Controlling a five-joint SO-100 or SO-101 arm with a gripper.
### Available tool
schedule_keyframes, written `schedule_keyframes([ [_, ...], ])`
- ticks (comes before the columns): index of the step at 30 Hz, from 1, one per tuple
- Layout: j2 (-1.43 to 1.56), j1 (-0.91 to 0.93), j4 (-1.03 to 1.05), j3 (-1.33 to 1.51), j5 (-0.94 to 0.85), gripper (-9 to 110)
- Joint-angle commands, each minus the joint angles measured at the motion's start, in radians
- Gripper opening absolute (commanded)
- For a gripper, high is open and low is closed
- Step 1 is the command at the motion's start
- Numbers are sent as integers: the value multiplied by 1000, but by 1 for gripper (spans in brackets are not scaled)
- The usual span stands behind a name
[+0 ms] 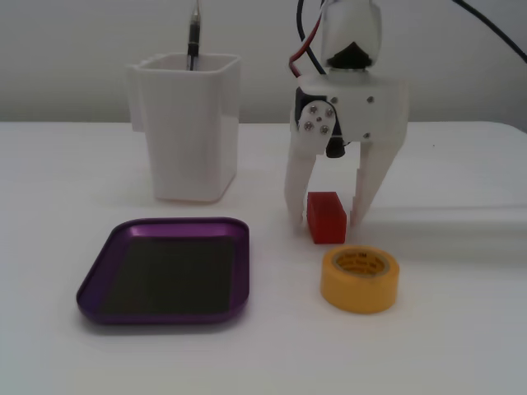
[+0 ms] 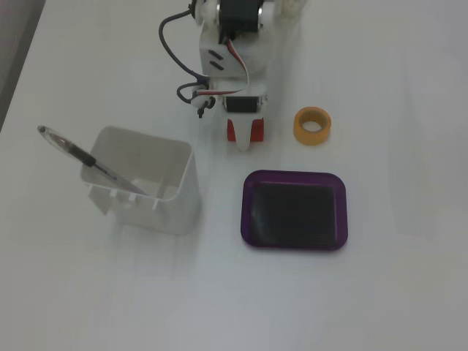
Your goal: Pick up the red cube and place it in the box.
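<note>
White claw points down at the table, fingers spread, one on each side of the red cube. Fingertips reach down near the table surface; gaps show between each finger and the cube in the front fixed view, so not yet pinching. In the top-down fixed view the claw covers the middle of the red cube, with red showing on both sides of the white finger.

Red cube sits on the table, roughly mid-table toward the arm's base edge, just beside the yellow tape roll. Cube and roll are close but apart. In the top-down fixed view the tape roll lies to the right of the cube.

The box, purple tray with dark bottom, lies flat and holds nothing. In the top-down fixed view the box is nearer the bottom edge than cube and roll, apart from both.

White container stands upright with a pen sticking out, left of the claw in the front fixed view. Black and red cables run along the arm.
</note>
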Motion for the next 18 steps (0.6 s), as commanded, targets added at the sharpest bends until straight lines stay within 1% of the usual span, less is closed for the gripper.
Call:
schedule_keyframes([
  [1, 8, -3, -6, -26, -6, 6],
  [3, 14, -3, -6, -26, -5, -1],
  [6, 29, -6, 18, -37, 5, -1],
  [7, 49, -8, 55, -41, 5, -1],
  [11, 232, -12, 169, -109, 8, -1],
  [15, 449, -121, 238, -176, 8, -1],
  [18, 577, -242, 255, -204, 6, -1],
])
